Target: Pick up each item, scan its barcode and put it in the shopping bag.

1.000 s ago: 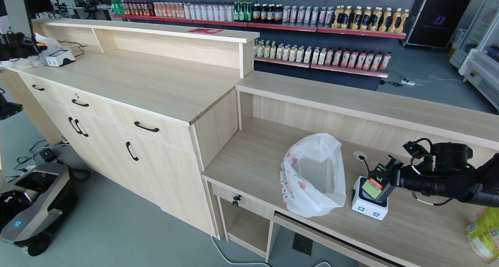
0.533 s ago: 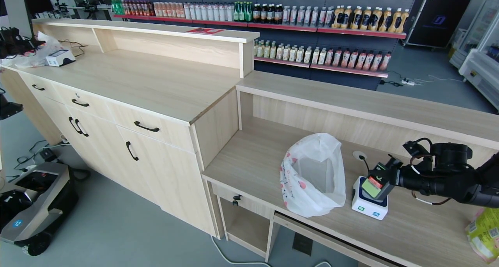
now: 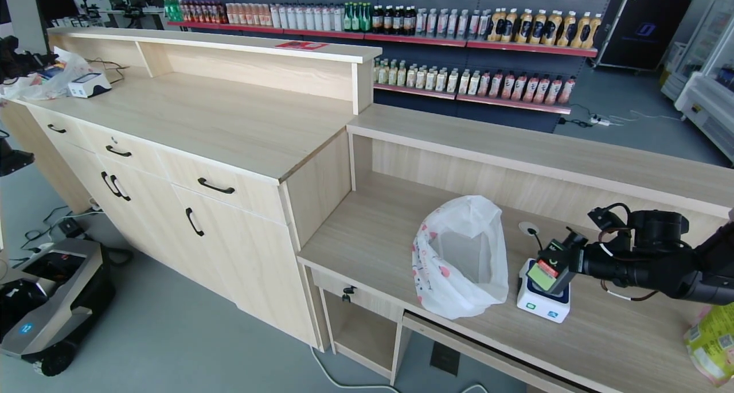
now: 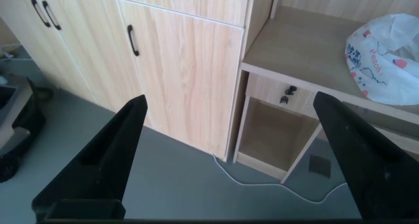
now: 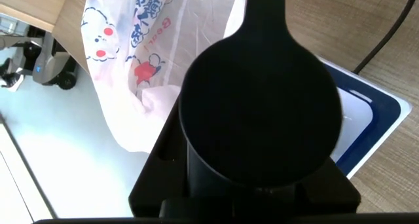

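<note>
My right gripper [image 3: 546,268] is shut on a small item [image 3: 543,273] with a green and red label, held just above the white and blue scanner [image 3: 542,306] on the counter. In the right wrist view the item [image 5: 260,119] appears as a dark round shape over the scanner [image 5: 370,133]. The white shopping bag [image 3: 462,257] stands open immediately left of the scanner, and the bag [image 5: 135,67] lies beside the held item. My left gripper [image 4: 229,103] hangs open over the floor before the cabinet, with the bag [image 4: 387,51] farther off.
A green and yellow packet [image 3: 711,340] lies at the counter's [image 3: 602,335] right front edge. The scanner's cable [image 3: 536,241] runs to a hole behind it. A raised ledge [image 3: 516,146] backs the counter. A taller cabinet [image 3: 200,123] stands to the left.
My right gripper has shifted slightly left with the item, staying over the scanner. The bag and scanner have not moved.
</note>
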Controlling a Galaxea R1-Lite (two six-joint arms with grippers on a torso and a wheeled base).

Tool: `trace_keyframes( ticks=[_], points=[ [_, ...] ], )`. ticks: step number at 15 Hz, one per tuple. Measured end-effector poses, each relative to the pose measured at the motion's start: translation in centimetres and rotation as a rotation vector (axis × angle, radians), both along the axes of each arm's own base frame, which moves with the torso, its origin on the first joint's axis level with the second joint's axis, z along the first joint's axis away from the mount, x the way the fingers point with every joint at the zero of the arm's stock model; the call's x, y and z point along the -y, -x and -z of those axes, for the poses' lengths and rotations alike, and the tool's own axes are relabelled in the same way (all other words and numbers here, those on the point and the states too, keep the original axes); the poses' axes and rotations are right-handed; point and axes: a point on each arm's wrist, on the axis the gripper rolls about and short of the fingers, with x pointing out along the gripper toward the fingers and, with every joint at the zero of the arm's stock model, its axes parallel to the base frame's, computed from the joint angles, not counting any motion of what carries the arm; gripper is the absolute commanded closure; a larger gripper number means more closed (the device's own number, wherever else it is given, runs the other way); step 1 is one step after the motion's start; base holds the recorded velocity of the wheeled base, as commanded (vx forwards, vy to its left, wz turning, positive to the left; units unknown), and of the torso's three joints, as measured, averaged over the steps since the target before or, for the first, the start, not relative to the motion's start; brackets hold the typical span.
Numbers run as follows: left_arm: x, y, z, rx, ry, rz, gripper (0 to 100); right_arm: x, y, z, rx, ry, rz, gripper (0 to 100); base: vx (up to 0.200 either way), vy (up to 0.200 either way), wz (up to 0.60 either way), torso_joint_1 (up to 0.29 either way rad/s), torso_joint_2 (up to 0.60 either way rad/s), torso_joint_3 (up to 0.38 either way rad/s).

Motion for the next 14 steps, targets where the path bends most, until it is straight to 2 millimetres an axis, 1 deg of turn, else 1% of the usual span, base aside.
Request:
trace_keyframes(
  ticks=[4, 12, 13, 14],
  points=[
    [0.0, 0.0, 0.0, 0.0, 0.0, 0.001, 0, 0.0, -0.6, 0.1, 0.008, -0.002, -0.001, 100, 0.0, 0.0, 0.0, 0.0, 0.0, 0.0],
    [0.0, 0.0, 0.0, 0.0, 0.0, 0.0, 0, -1.1, -1.8, 0.5, 0.015, -0.017, -0.024, 100, 0.0, 0.0, 0.0, 0.0, 0.0, 0.0],
    [0.0, 0.0, 0.0, 0.0, 0.0, 0.0, 0, -1.2, -1.8, 0.3, 0.018, -0.016, -0.023, 100, 0.0, 0.0, 0.0, 0.0, 0.0, 0.0],
    [0.0, 0.0, 0.0, 0.0, 0.0, 0.0, 0, -1.1, -1.4, -0.4, 0.024, -0.015, -0.016, 100, 0.0, 0.0, 0.0, 0.0, 0.0, 0.0]
  ],
)
